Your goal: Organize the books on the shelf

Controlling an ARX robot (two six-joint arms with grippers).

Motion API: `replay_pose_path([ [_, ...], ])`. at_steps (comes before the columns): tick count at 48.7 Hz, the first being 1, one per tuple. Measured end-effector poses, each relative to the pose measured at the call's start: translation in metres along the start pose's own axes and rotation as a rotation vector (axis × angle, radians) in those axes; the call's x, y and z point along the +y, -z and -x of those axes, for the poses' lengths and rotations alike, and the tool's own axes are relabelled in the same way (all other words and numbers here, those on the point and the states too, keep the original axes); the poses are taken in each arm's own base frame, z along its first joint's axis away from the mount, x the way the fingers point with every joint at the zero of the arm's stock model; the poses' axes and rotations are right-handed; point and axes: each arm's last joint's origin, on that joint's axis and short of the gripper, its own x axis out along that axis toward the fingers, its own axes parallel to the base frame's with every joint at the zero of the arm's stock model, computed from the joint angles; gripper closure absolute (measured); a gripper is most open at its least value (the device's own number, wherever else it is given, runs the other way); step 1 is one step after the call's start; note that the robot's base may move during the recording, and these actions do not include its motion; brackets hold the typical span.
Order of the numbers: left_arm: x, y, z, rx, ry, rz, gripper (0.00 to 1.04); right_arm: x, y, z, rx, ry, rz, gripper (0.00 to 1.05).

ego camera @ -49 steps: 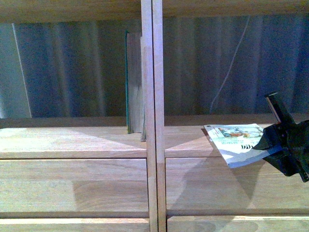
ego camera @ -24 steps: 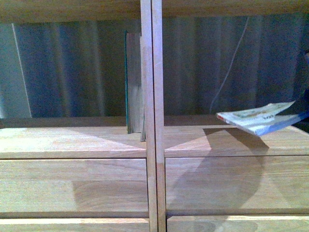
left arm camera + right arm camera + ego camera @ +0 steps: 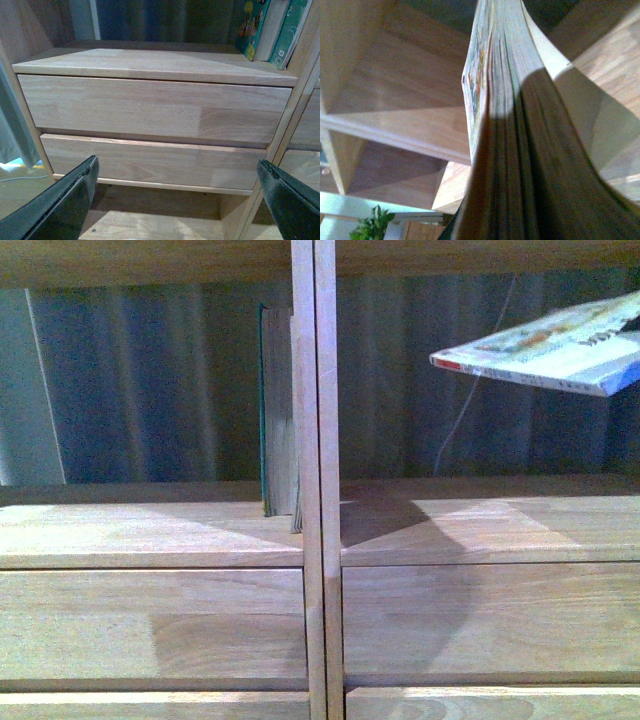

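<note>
A pale illustrated book (image 3: 545, 348) with a red-marked white spine hangs tilted in the air at the upper right of the shelf's right column. My right gripper is out of the front view; in the right wrist view its jaws are hidden behind the book's page edges (image 3: 512, 150), which it is shut on. Two teal-edged books (image 3: 280, 425) stand upright in the left column against the centre divider (image 3: 316, 480); they also show in the left wrist view (image 3: 272, 30). My left gripper (image 3: 180, 200) is open and empty, low before the shelf's left drawer fronts (image 3: 150, 107).
The light-wood shelf board (image 3: 150, 530) runs across both columns with drawer fronts (image 3: 480, 620) below. A thin white cable (image 3: 480, 380) hangs behind the right column. A green plant (image 3: 372, 225) shows beyond the shelf in the right wrist view.
The book has risen from just above the right shelf board to near the top of the compartment, and is still tilted down to the left with its cover upward. My right gripper has left the front view.
</note>
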Motion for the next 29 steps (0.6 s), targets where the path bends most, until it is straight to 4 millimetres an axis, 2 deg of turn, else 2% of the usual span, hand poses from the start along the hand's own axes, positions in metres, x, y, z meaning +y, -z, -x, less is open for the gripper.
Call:
replay_pose_path([
  [7, 0.0, 0.0, 0.0, 0.002, 0.008, 0.005, 0.07, 0.018, 0.006, 0.014, 0.025, -0.074, 0.071, 0.97],
  [11, 0.002, -0.004, -0.006, 0.015, 0.138, 0.144, 0.07, 0.024, 0.011, 0.018, 0.037, -0.103, 0.096, 0.97],
  [13, 0.004, -0.013, -0.013, 0.012, 0.202, 0.232, 0.07, 0.026, 0.014, 0.019, 0.045, -0.114, 0.106, 0.97],
  [25, 0.011, -0.075, -0.056, -0.018, 0.508, 0.435, 0.07, 0.032, 0.033, 0.014, 0.091, -0.148, 0.145, 0.97],
  [29, 0.014, -0.088, -0.069, -0.031, 0.586, 0.538, 0.07, 0.036, 0.04, 0.012, 0.106, -0.169, 0.152, 0.97],
])
